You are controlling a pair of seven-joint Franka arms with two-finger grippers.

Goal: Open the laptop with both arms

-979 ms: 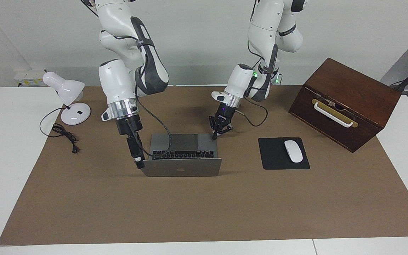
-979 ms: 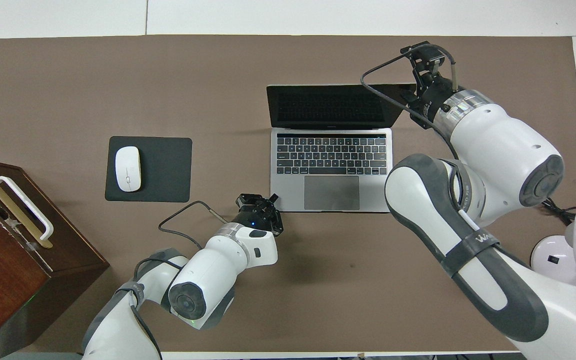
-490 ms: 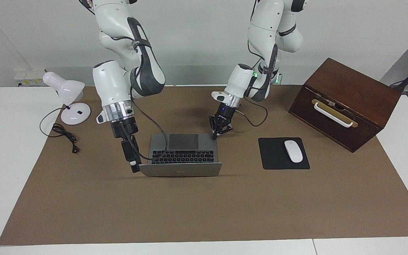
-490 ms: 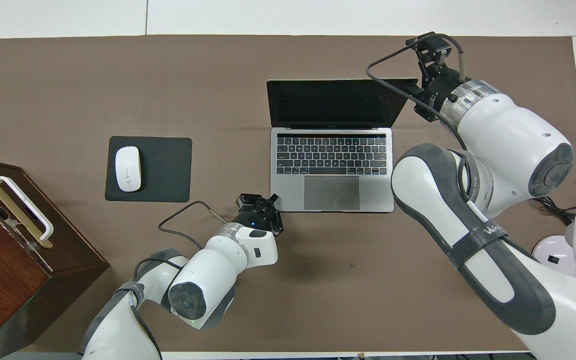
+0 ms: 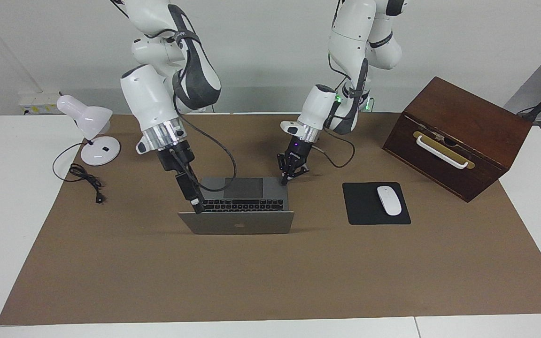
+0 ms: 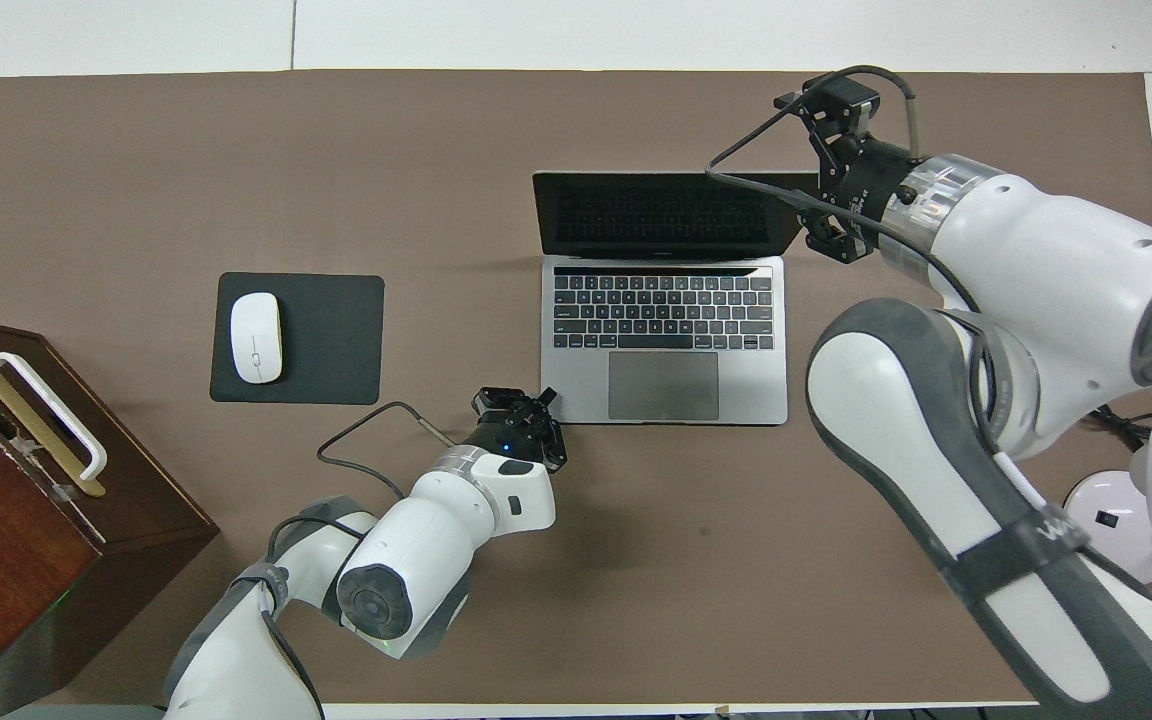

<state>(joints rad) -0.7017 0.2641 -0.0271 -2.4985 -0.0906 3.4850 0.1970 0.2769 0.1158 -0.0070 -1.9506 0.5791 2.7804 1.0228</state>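
Note:
The silver-grey laptop stands open on the brown mat, with its lid tilted back away from the robots. In the overhead view the black keys and the dark screen both show. My right gripper is at the lid's top corner toward the right arm's end, and it also shows in the overhead view. My left gripper rests its tip on the base's corner nearest the left arm, seen from above beside the trackpad.
A black mouse pad with a white mouse lies toward the left arm's end. A brown wooden box with a white handle stands past it. A white desk lamp and its cord sit at the right arm's end.
My right gripper swung out past the lid's corner, then came back in over the laptop's edge. The lid tipped farther back, then returned a little. My left arm has not moved.

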